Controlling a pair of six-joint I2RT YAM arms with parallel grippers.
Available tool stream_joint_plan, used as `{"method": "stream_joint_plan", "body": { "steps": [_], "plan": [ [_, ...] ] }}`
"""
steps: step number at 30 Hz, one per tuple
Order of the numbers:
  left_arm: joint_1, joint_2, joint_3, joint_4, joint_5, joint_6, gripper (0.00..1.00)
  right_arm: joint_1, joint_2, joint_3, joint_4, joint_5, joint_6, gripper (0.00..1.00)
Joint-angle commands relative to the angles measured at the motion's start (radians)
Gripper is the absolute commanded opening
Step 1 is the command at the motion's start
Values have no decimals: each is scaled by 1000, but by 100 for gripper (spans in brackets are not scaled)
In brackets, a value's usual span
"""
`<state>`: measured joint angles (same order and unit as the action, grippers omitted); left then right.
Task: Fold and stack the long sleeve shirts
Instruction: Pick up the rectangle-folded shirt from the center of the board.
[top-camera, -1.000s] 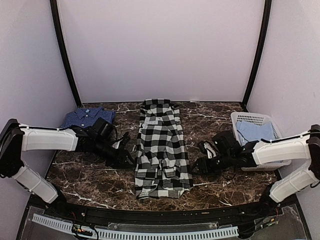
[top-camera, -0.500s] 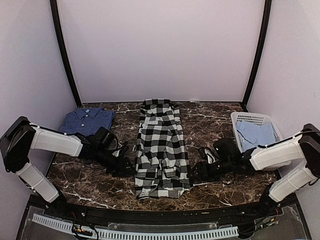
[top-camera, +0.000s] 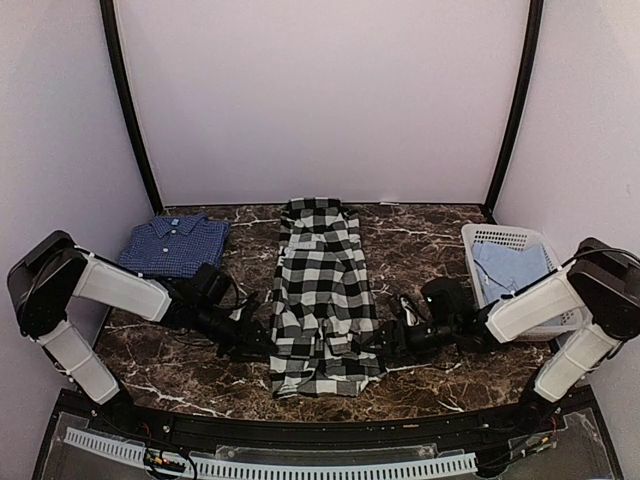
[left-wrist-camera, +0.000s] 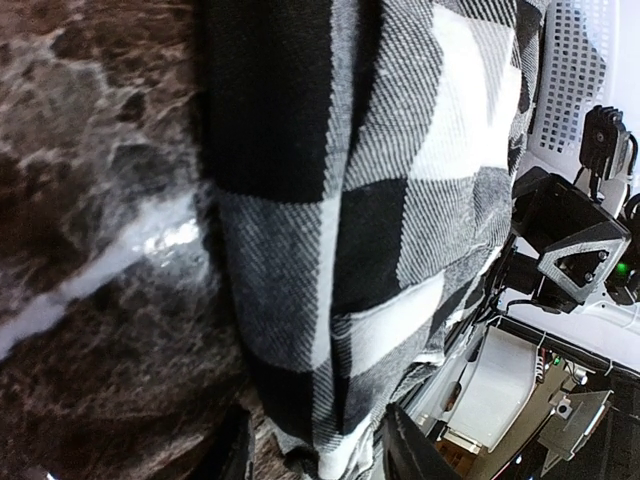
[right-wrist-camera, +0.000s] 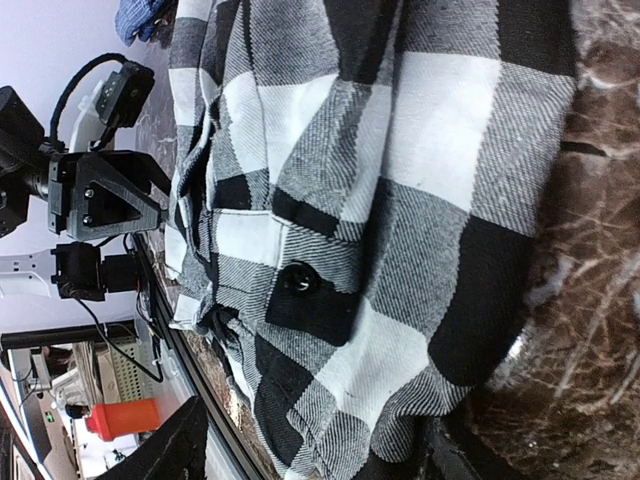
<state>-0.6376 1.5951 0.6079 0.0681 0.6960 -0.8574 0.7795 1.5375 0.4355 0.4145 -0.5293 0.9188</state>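
The black-and-white checked shirt (top-camera: 320, 290) lies flat on the tabletop (top-camera: 430, 250) as a long narrow strip, its sides already turned in. Its lower part sits between the two hands. The left hand (top-camera: 262, 335) is low at one side edge and the right hand (top-camera: 385, 340) is low at the opposite edge. In each wrist view the fingers (left-wrist-camera: 398, 448) stand apart with the cloth's edge in the gap, so both hands look open and neither has a firm hold.

The step in hand appears to be taking hold of the hem end for the lengthwise fold. Next, each hand likely needs to close on every layer at its edge. Then both should lift together and carry the hem away toward the collar.

The dark blue shirt (top-camera: 175, 245) lies folded beyond the left hand, to its outer side. It is likely where the finished stack will go.
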Motion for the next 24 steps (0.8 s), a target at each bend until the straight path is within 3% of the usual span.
{"method": "stream_joint_plan", "body": {
  "steps": [1, 12, 17, 21, 24],
  "plan": [
    [-27, 49, -5, 53, 3, -49, 41, -5, 76, 11, 62, -23, 30, 67],
    [-49, 77, 6, 116, 39, -89, 15, -4, 251, 46, 285, -110, 134, 55],
    [-54, 65, -5, 140, 55, -102, 6, -3, 306, 45, 398, -131, 200, 37],
    [-67, 35, -5, 115, 57, -88, 1, 0, 304, 34, 417, -129, 208, 12],
    [-80, 5, -27, 103, 54, -88, 0, 11, 273, 3, 417, -122, 215, 0]
  ]
}}
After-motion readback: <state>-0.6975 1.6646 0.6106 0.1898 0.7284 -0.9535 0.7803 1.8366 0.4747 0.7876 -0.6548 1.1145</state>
